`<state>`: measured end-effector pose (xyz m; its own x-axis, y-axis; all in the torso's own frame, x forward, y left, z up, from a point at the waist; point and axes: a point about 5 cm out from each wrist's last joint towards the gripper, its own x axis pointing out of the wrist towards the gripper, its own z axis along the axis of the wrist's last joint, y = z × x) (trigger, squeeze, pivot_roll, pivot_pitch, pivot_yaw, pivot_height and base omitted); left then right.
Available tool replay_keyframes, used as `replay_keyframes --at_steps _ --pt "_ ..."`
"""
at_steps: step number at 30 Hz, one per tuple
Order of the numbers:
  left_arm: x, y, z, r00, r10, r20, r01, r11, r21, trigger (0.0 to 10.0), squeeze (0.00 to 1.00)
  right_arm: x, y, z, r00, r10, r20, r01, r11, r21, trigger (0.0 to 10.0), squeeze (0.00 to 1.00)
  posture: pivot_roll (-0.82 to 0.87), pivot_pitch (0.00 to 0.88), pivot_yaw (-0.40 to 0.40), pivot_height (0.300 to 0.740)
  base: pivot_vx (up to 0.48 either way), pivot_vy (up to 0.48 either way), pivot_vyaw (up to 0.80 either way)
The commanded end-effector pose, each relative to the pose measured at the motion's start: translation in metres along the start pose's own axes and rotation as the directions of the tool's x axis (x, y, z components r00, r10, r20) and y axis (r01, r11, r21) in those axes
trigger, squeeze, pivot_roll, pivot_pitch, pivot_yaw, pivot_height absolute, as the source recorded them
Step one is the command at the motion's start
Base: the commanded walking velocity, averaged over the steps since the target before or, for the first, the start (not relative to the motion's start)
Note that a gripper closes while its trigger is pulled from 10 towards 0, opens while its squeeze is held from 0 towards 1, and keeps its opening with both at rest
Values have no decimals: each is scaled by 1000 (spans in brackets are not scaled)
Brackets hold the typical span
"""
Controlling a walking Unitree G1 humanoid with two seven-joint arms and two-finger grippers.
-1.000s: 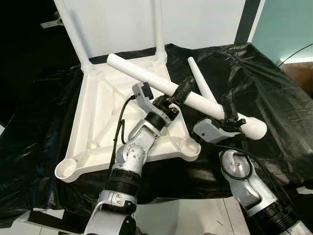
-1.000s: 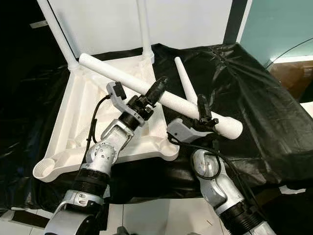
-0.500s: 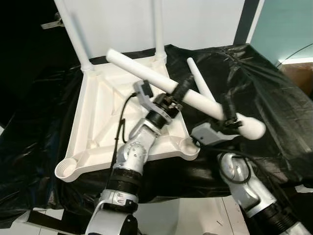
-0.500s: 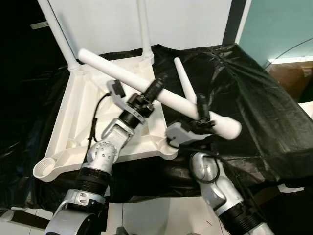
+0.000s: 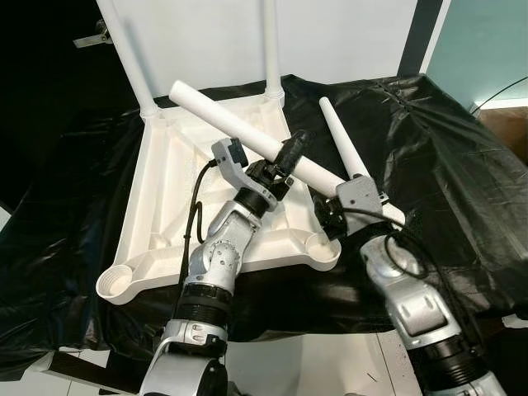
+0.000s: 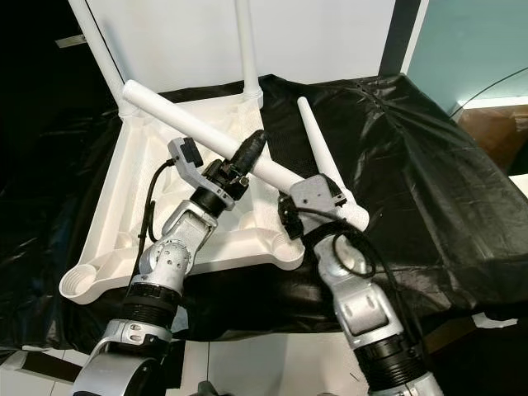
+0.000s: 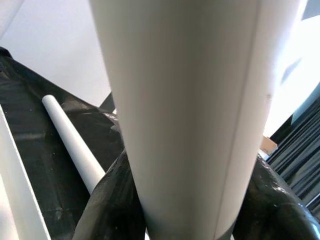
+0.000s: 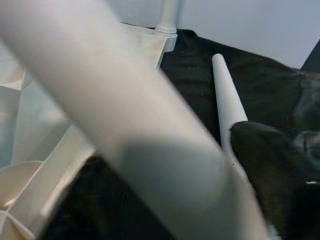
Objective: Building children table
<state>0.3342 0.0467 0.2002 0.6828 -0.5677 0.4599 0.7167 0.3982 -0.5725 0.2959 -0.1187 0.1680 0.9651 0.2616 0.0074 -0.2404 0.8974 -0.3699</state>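
**Left end effector carries one table leg over the upturned tabletop**

Left end effector [image 5: 290,153] is clenched around the middle of the held table leg [image 5: 239,130], its black fingers wrapping both sides of the white shaft in the left wrist view. Right end effector [image 5: 330,216] sits at the leg's thick lower end, at about 4 o'clock from the left one; its fingers are not closed on the leg.

Going by size, the upturned tabletop [image 5: 165,198] lies underside-up on the black-draped bench [image 5: 445,190], so its corner sockets face upward for legs to go in. Two fitted legs [image 5: 271,45] already stand upright at its far corners. The empty socket [image 5: 320,244] at the near right corner lies right beside the right end effector, and another open socket [image 5: 115,283] sits at the near left corner.

That hold looks meant to steer the leg's thick end toward the near right socket. Its long axis runs from 10 o'clock to 4 o'clock, narrow tip raised over the tabletop's far left.

One loose leg [image 5: 342,148] rests on the black sheet, tip toward 11 o'clock.
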Motion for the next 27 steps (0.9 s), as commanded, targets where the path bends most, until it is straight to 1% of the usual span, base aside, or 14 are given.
replay_keyframes --at_steps 1,6,7,10,11,12,16,17,18,19,20,22,24,27 --pt "0 -4 1 999 -44 20 44 999 -3 0 0 0 3 2 999 46 -1 -46 998 44 39 0 -142 17 62 740 0 0 0" --pt "1 -5 3 998 -43 35 43 999 -15 0 0 0 -4 1 999 37 3 -38 995 88 0 0 -139 19 59 740 0 0 0" --pt "0 -4 4 998 -39 41 40 999 -23 0 98 0 -5 1 999 38 -2 -38 994 105 0 0 -138 22 58 740 0 0 0" --pt "0 -4 4 998 -36 46 37 999 -27 0 98 -1 -5 1 999 39 -5 -38 992 116 0 0 -138 22 58 740 0 0 0" --pt "0 -4 5 998 -32 49 33 999 -32 0 506 -1 -5 1 999 35 -8 -34 991 127 0 0 -138 23 58 740 0 0 0" --pt "0 -4 5 998 -29 50 31 999 -33 0 639 -1 -5 1 999 35 -12 -33 990 135 0 0 -138 23 58 740 0 0 0" --pt "0 -4 5 998 -30 47 32 999 -29 0 678 -1 -6 1 999 30 -15 -28 990 139 0 0 -138 23 60 740 0 0 0" --pt "1 -4 4 999 -29 43 30 999 -28 7608 667 -1 -7 2 1000 24 -15 -22 990 136 0 0 -138 23 60 740 0 0 0" --pt "1 -4 4 999 -29 43 30 999 -28 7608 667 -1 -7 2 1000 24 -15 -22 990 136 0 0 -138 23 60 740 0 0 0" --pt "1 -4 4 999 -29 41 31 999 -36 10000 1000 -1 -9 4 1000 5 -7 -4 994 113 0 0 -139 22 63 740 0 0 0" --pt "1 -3 4 999 -19 41 20 999 -35 10000 1000 -1 -11 7 1000 -24 9 24 998 50 0 0 -140 22 64 740 0 0 0" --pt "1 -3 4 999 -19 41 20 999 -35 10000 1000 -1 -11 7 1000 -24 9 24 998 50 0 0 -140 22 64 740 0 0 0" --pt "2 -2 4 999 -10 37 12 999 -33 10000 1000 -1 -14 12 995 -86 53 91 991 -103 0 0 -143 22 66 740 0 0 0" --pt "2 -2 4 999 -10 37 12 999 -33 10000 1000 -1 -14 12 995 -86 53 91 991 -103 0 0 -143 22 66 740 0 0 0"
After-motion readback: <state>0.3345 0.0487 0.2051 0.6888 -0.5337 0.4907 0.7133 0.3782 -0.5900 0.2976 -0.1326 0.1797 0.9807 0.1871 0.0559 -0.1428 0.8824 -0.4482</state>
